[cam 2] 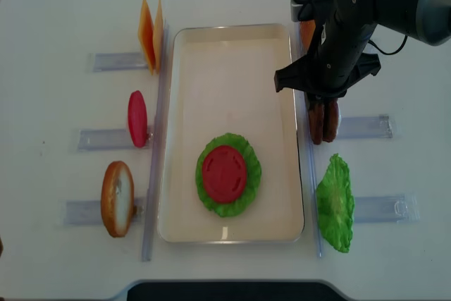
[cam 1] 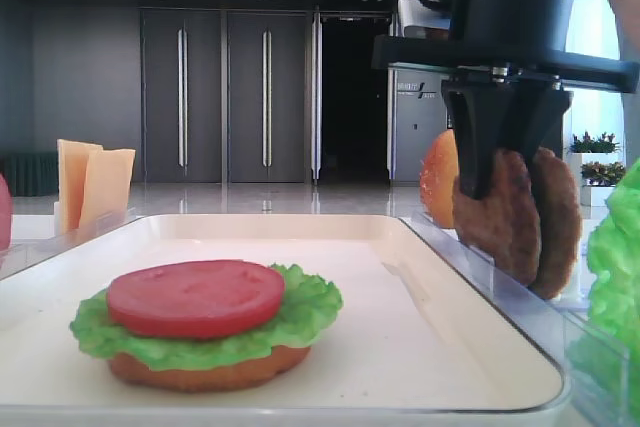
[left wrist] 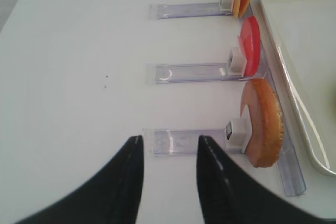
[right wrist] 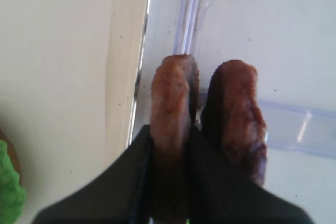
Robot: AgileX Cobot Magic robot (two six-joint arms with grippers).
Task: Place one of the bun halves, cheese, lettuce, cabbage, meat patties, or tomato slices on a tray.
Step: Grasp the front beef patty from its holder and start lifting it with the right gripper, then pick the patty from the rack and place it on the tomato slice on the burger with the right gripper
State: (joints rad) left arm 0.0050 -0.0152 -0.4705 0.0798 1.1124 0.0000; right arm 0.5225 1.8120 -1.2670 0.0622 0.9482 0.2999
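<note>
Two meat patties stand on edge in a clear rack just right of the tray (cam 2: pixel 232 68). My right gripper (cam 1: pixel 505 182) (right wrist: pixel 169 135) is shut on the patty nearer the tray (cam 1: pixel 500 217) (right wrist: pixel 170 98) (cam 2: pixel 315 121). The other patty (cam 1: pixel 558 222) (right wrist: pixel 239 108) stands free beside it. On the tray (cam 1: pixel 400 317) lies a bun half (cam 1: pixel 210 372) with lettuce (cam 1: pixel 300 322) and a tomato slice (cam 1: pixel 195 297) (cam 2: pixel 225 173) on top. My left gripper (left wrist: pixel 169 140) hangs open over bare table, left of a standing bun half (left wrist: pixel 262 124).
Left of the tray, clear racks hold cheese (cam 2: pixel 150 33), a tomato slice (cam 2: pixel 137 118) and a bun half (cam 2: pixel 116 197). On the right, a lettuce leaf (cam 2: pixel 335 206) stands below the patties and another bun half (cam 1: pixel 440 177) stands behind my right arm.
</note>
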